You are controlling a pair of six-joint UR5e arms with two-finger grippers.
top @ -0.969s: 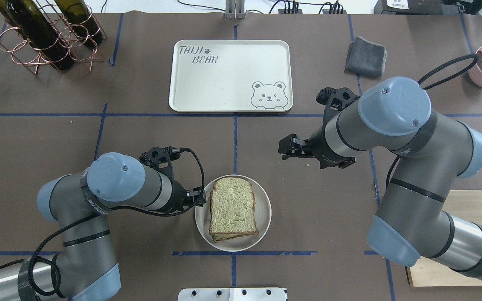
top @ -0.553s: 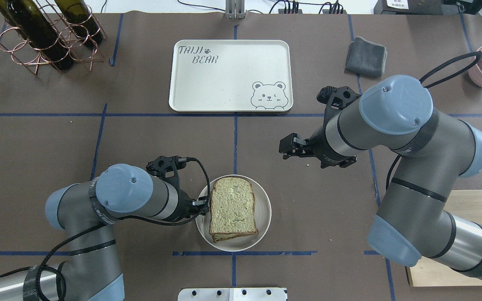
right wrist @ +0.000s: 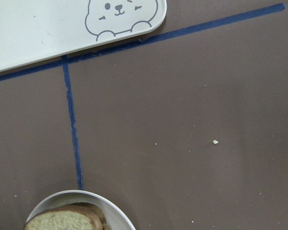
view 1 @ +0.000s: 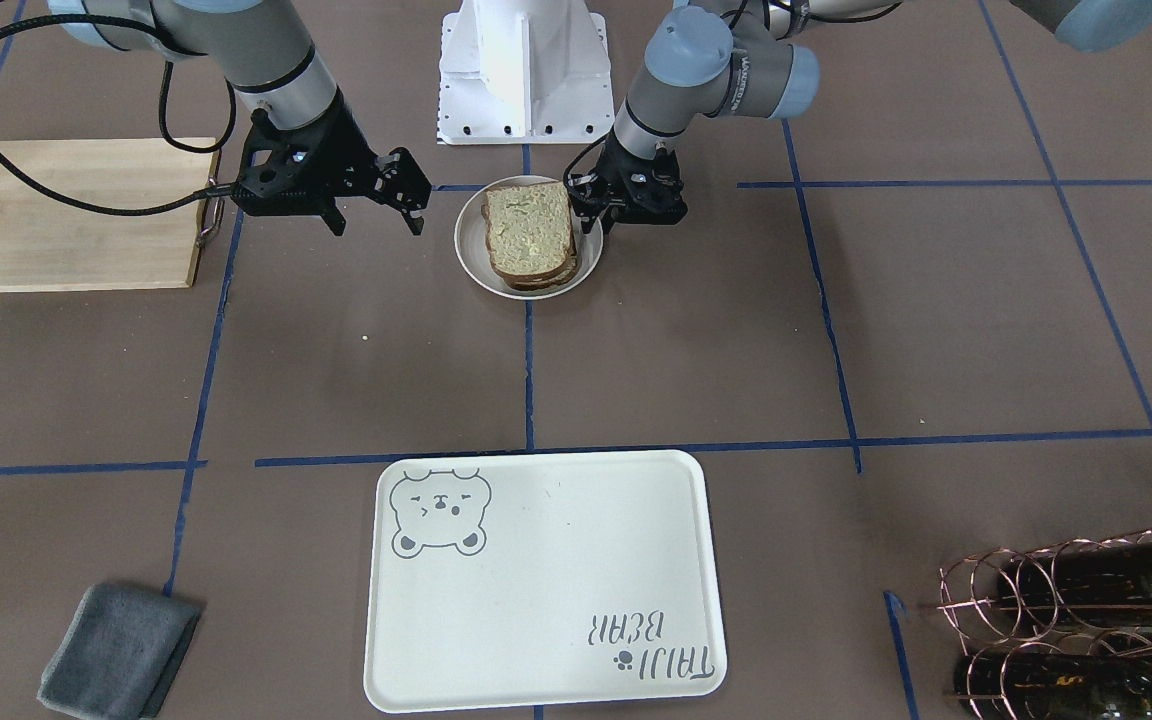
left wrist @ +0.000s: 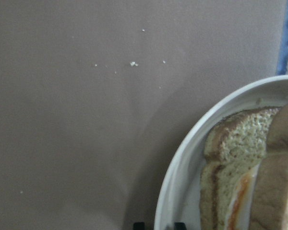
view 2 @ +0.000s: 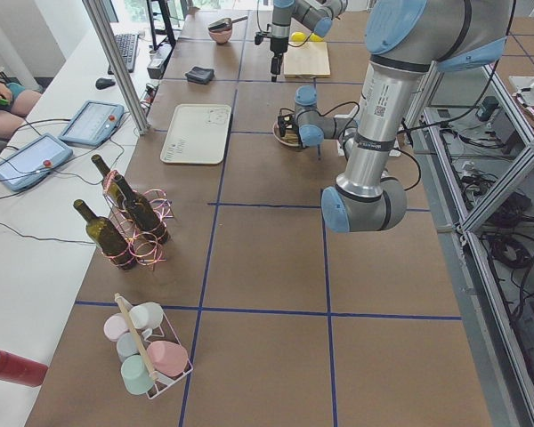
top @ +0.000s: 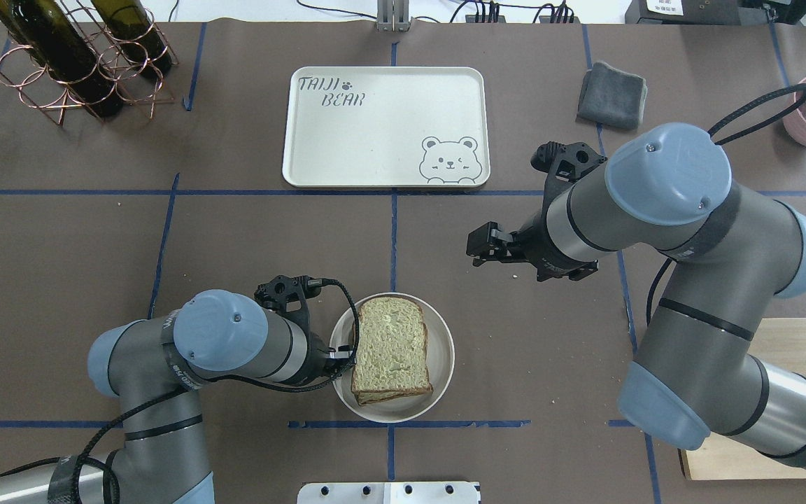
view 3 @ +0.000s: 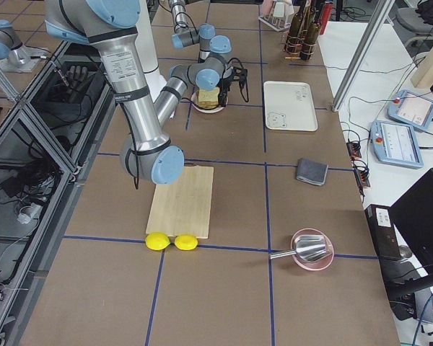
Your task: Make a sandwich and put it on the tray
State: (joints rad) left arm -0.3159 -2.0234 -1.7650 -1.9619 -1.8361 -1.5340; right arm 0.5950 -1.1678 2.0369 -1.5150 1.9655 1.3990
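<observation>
The cream tray (top: pixel 385 126), lettered "TAIJI BEAR", lies on the worktop (top: pixel 235 231), well apart from the round plate (top: pixel 446 350) bearing the sandwich (top: pixel 389 346). The right fingers (view 1: pixel 414 205) hang spread, holding nothing. The left fingers (view 1: pixel 588 205) are at the plate's rim, and I cannot tell their grip.

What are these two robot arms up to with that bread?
A sandwich, two bread slices with egg between them, sits on a small round plate. The left gripper is down at the plate's rim beside the sandwich; whether it grips anything is unclear. The right gripper hangs open above the table, apart from the plate. The tray lies farther off, without the sandwich.
</observation>
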